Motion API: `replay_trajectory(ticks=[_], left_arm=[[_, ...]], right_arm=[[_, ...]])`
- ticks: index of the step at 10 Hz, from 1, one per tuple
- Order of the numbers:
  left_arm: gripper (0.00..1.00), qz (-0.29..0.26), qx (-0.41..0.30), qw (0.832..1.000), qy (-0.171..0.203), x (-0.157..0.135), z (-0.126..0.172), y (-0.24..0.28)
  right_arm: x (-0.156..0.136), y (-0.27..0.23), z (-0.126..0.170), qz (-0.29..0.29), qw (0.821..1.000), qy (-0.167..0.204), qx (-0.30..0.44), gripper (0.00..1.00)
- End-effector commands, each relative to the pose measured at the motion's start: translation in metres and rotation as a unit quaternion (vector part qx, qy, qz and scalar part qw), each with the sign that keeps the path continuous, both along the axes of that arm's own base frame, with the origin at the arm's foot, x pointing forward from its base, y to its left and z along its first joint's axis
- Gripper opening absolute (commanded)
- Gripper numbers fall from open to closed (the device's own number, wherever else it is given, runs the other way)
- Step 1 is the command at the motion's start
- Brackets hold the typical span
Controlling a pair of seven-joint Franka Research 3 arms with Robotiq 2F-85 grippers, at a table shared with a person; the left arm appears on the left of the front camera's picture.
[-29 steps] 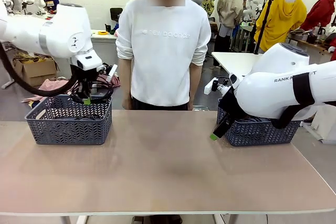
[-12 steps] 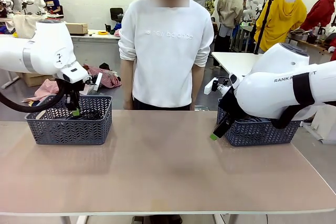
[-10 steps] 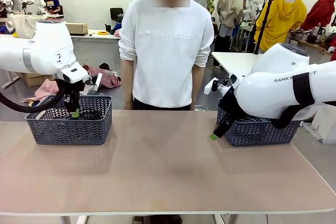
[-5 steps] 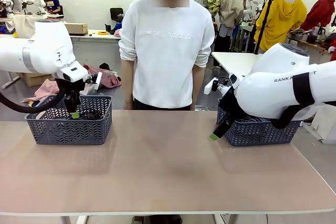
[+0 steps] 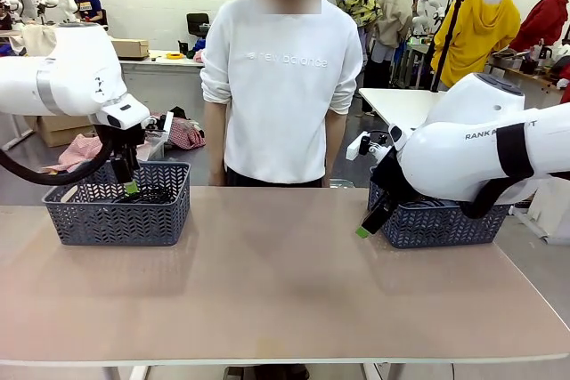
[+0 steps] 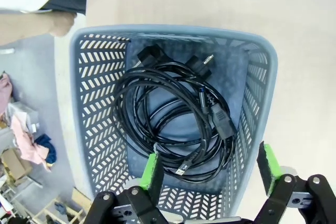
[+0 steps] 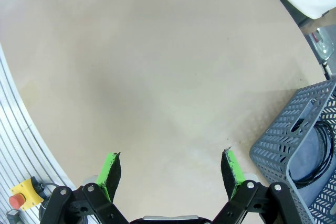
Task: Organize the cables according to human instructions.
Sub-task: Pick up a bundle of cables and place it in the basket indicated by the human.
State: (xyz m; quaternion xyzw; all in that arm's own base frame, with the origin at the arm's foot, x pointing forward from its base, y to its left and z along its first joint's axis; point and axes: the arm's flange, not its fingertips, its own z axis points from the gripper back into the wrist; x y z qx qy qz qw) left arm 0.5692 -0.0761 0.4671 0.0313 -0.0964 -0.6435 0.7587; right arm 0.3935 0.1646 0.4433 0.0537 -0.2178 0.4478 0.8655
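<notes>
L basket (image 6: 84, 103): cables (image 6: 173, 119) coiled inside; L gripper (image 6: 210, 169) above, jaws apart. R gripper (image 7: 170, 169) well off, jaws apart, empty.

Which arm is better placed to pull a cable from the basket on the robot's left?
Left. The left gripper hangs open directly above the left basket, over the coiled cables. The right gripper is open over bare table beside the other basket.
</notes>
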Motion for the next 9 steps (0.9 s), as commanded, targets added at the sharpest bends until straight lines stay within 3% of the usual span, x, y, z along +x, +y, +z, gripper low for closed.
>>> replay_trajectory(ticks=[1,9], left_arm=[[0.92,-0.004,0.0,1.0,-0.004,-0.0002,-0.0033,0.0008],[0.92,-0.004,0.0,1.0,-0.004,-0.0002,-0.0033,0.0008]], right_arm=[[-0.0029,-0.0012,0.0011,-0.004,1.0,-0.001,-0.003,1.0],[-0.0029,-0.0012,0.0011,-0.004,1.0,-0.001,-0.003,1.0]])
